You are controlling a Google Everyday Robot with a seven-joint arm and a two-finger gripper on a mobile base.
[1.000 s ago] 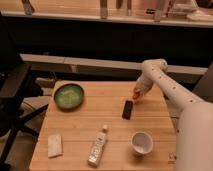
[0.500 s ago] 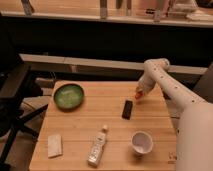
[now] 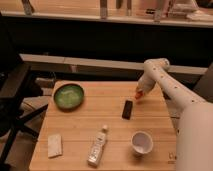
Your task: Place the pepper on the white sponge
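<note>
The pepper [image 3: 137, 94] is pinched in the gripper [image 3: 139, 93] above the table's [image 3: 90, 127] far right part, just beyond the black bar [image 3: 127, 109]. The white sponge [image 3: 55, 145] is seen at the near left corner.

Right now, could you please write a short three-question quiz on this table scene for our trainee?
1. True or false: the pepper already lies on the white sponge.
2. Which thing stands nearest the white cup? A) the green bowl B) the plastic bottle C) the white sponge
3. Fill in: the gripper is at the table's far right, just beyond the ____ block.

Key:
1. False. The pepper is up at the gripper, far right; the sponge lies bare at the near left corner.
2. B.
3. black.
</note>
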